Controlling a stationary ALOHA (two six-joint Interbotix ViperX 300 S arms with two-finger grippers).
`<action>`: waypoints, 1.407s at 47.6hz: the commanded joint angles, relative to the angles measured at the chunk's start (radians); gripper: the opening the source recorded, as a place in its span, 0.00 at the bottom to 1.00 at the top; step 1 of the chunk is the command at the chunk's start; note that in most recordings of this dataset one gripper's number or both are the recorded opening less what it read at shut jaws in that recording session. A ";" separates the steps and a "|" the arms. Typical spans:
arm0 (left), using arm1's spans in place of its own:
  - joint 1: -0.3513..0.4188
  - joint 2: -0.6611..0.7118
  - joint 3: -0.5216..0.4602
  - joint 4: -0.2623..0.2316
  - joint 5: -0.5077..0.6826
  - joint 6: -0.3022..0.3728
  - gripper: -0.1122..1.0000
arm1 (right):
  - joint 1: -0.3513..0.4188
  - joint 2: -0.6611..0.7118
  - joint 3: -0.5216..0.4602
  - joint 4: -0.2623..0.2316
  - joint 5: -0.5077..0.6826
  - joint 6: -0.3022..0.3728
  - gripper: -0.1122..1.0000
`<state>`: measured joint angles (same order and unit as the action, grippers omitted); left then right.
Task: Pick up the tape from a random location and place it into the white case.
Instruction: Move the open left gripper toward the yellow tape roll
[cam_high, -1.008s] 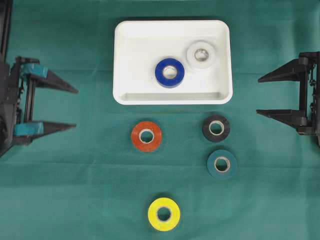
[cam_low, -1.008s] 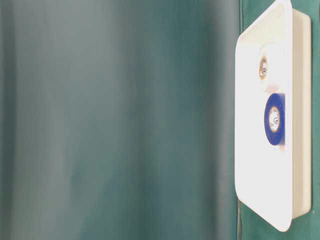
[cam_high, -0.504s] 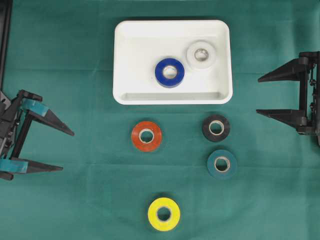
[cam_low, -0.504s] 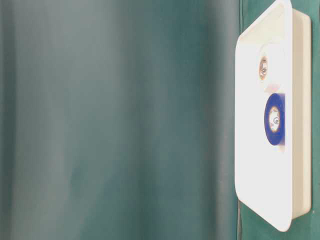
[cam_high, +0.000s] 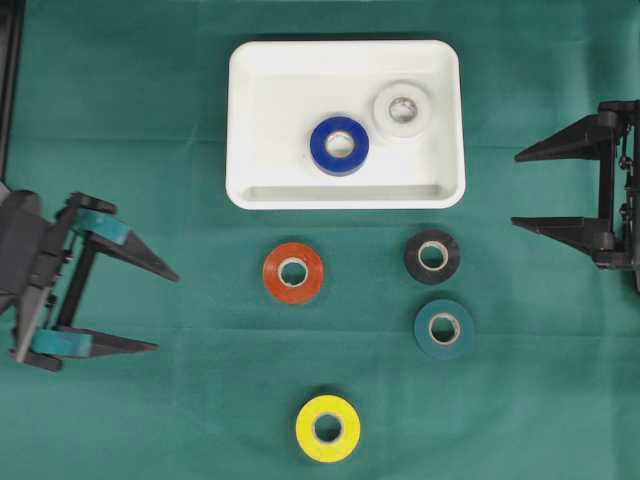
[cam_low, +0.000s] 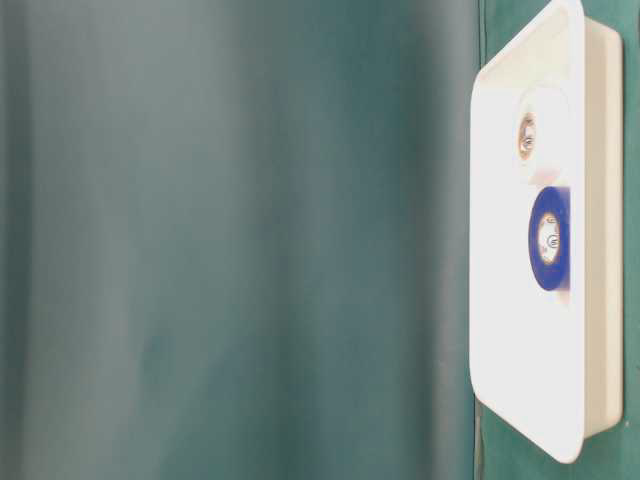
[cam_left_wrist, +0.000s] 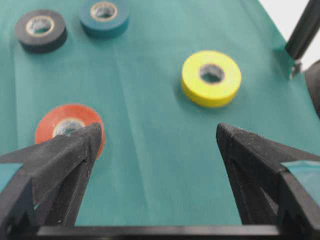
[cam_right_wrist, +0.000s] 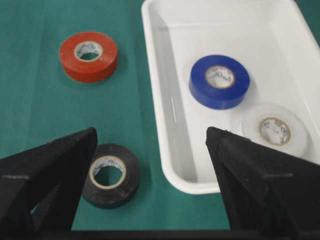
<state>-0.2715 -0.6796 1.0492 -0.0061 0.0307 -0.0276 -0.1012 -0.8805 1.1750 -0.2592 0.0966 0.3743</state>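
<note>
Approach step, by the look of it: left gripper spread wide and empty over bare cloth at the left edge, well apart from any roll; right gripper likewise wide and empty at the right, beside the white case

- Loose tape: orange roll just below the case, black roll and teal roll to its right, yellow roll nearest the bottom
- Already in the case: blue roll and white roll, touching or nearly so
- For a clean pick: centre over one roll only, probably orange or yellow, straddle the outer wall, descend level, close squarely
- For the drop: aim at the bare left half of the case
- Green cloth flat, faintly creased; likely to ruck if scraped
- Room beyond the table unreadable in the blurred table-level view
</note>
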 joint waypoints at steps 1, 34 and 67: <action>0.000 0.055 -0.060 -0.003 -0.043 -0.002 0.95 | -0.002 0.005 -0.026 -0.002 -0.009 0.000 0.88; 0.012 0.489 -0.457 -0.002 -0.023 0.000 0.95 | -0.002 0.005 -0.029 -0.014 -0.005 -0.011 0.88; 0.014 0.635 -0.689 0.000 0.296 -0.012 0.95 | -0.002 0.006 -0.049 -0.031 -0.005 -0.014 0.88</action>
<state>-0.2454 -0.0460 0.4142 -0.0077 0.2761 -0.0399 -0.1012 -0.8790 1.1566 -0.2869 0.0966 0.3620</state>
